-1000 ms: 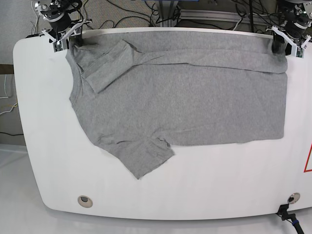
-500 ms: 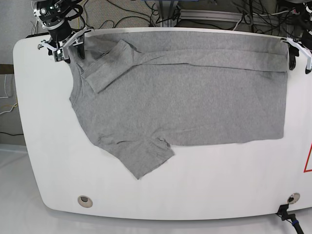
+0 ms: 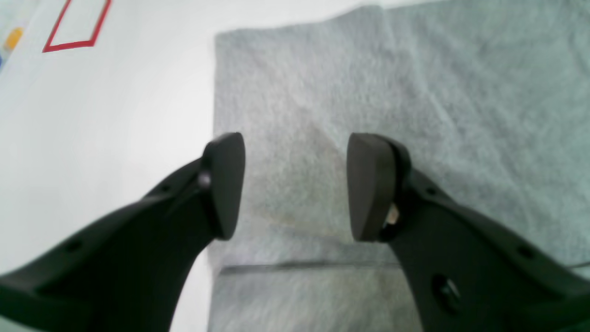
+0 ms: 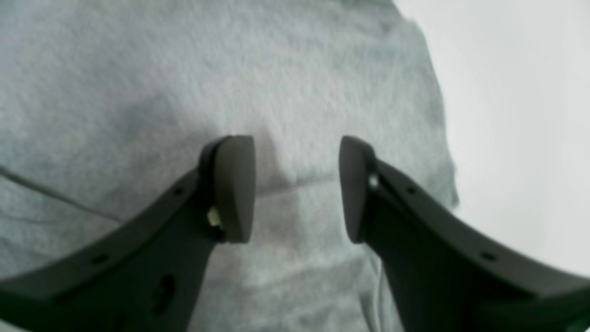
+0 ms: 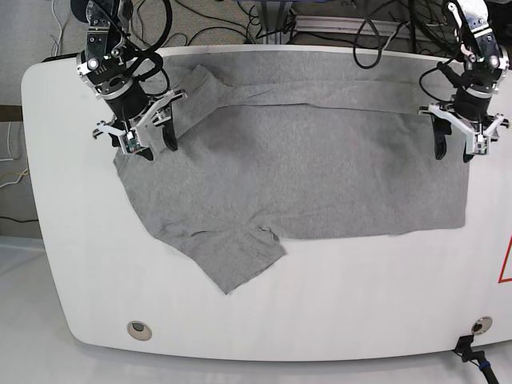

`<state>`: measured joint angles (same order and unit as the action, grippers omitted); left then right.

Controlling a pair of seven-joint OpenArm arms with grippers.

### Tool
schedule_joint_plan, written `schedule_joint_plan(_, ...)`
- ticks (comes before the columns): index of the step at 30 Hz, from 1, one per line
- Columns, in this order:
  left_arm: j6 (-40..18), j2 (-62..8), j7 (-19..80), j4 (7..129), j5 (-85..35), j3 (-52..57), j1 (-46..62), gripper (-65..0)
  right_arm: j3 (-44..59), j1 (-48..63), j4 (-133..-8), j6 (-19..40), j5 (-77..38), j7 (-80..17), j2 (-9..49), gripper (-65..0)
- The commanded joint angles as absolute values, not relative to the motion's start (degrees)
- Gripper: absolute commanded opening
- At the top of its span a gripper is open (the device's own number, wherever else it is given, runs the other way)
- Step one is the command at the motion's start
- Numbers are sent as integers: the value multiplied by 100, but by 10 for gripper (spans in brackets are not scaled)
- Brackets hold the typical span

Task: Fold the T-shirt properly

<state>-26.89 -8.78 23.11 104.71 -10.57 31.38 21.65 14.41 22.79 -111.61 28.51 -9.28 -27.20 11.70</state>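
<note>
grey t-shirt [image 5: 304, 168] lay spread on white table [image 5: 360, 304]; far edge folded over, near sleeve [image 5: 240, 260] and the rest left to fold. left gripper [image 5: 458, 142] and right gripper [image 5: 150, 138] hung over the shirt's two ends, jaws parted, holding nothing.

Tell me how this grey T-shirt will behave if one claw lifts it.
The T-shirt lies flat with soft creases, so it would likely droop limply. Its folded strip looks thin, probably light. The knit looks matte, unlikely slippery.
</note>
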Motion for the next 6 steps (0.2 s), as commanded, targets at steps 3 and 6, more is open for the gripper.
schedule_joint_plan(3, -2651, -523, 2105, 10475, -435, 2853, 1684, -321, 1420, 1895, -11037, 2580, -936, -2563, 1007, -365)
schedule_joint_plan(6, -2651, -382, 2105, 10387, -233, 2633, 1560, -321, 1191, 1710, -10941, 2431, -541, -2563, 857, -365)
